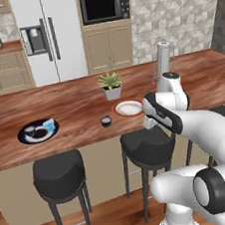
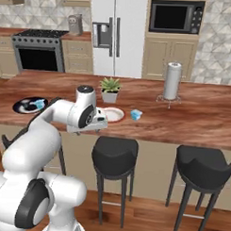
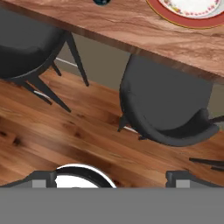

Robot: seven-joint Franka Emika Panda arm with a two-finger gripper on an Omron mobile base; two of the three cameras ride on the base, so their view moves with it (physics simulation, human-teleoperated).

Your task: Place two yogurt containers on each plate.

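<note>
Hanging just off the near edge of the worktop (image 1: 87, 133), above the stools (image 3: 168, 105), with the end effector (image 3: 109, 175) aimed down at floor and seat; tips wide apart at the bottom of the hand view, nothing between them, so open and empty by the look of it. Closest to it, just beyond and slightly up over the edge: red plate (image 1: 129, 108), cream centre bare, no cup on it. A little to the left of that plate, near the worktop's edge: dark cup (image 1: 106, 121), round, no long axis to line up with, so any approach angle would probably serve. To the right of the plate, roughly as far: blue cup (image 2: 136, 114), squarish, standing alone. Much farther left, well apart from the end effector: navy plate (image 1: 38, 131), carrying a blue one (image 1: 49, 125) and what looks like a dark one (image 1: 30, 130), too small to be sure. Judged from this: navy plate probably done, red plate needing both loose cups. Deciding relation: both loose cups lying forward and above the end effector's present aim, one to each side of the red plate, hence a lift over the edge before any descent.
</note>
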